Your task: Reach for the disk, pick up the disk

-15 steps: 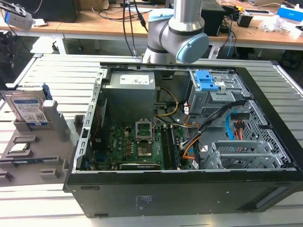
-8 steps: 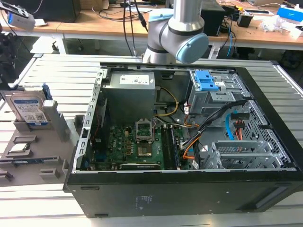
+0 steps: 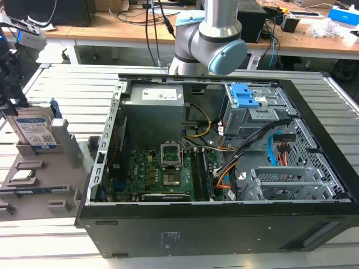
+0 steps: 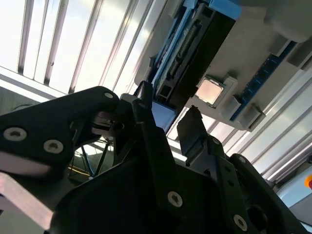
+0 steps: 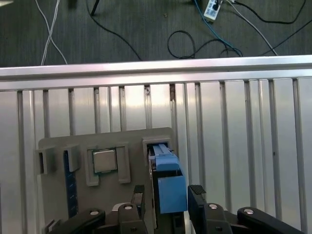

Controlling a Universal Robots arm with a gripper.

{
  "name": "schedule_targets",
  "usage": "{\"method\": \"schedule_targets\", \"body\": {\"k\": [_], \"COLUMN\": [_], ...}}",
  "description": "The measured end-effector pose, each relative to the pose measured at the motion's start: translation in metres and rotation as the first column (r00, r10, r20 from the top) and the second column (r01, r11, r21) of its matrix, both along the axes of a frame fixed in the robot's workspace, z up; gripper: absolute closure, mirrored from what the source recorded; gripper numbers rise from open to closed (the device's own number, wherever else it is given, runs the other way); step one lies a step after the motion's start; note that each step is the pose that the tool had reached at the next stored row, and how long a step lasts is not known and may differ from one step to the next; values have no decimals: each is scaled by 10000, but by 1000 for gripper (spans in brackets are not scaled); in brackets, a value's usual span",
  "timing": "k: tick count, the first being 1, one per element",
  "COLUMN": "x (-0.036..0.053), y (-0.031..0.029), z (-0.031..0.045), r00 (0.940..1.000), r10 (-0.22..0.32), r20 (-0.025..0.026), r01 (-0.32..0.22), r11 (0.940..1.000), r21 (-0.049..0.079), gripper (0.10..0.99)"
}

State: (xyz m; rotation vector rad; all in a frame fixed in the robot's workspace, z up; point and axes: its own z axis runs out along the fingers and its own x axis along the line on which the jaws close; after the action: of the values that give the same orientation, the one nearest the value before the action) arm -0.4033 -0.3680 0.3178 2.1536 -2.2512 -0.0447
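The disk (image 3: 35, 130) stands on edge in a grey holder (image 3: 72, 147) at the exterior view's left, its white-and-blue label facing out. My gripper (image 3: 10, 100) hangs just above it. In the first wrist view the disk's blue-framed top edge (image 5: 168, 181) lies between the two black fingers (image 5: 139, 199), and the gripper (image 5: 168, 197) is open and straddles it with small gaps. The second wrist view shows the same: the disk's dark edge (image 4: 195, 53) runs away from the gripper (image 4: 168, 119), with blue frame showing between the fingertips.
A small square silver processor chip (image 5: 104, 161) sits in a pocket of the grey holder (image 5: 58, 146) beside the disk. An open black computer case (image 3: 224, 224) lies on the slatted metal table (image 3: 67, 84), with a blue latch piece (image 3: 244, 95) inside. Cables lie on the floor beyond the table edge (image 5: 156, 68).
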Motion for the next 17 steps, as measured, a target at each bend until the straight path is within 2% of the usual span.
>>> {"method": "schedule_targets", "body": {"k": [5, 10, 17], "x": [0, 0, 0], "y": [1, 3, 3], "z": [-187, -242, -249], "r00": [10000, 9996, 9996], "r10": [89, 280, 281], "r20": [1, 1, 0], "r01": [-89, -280, -281], "r11": [10000, 9996, 9996], "r21": [1, 0, 0], "gripper": [604, 604, 604]}}
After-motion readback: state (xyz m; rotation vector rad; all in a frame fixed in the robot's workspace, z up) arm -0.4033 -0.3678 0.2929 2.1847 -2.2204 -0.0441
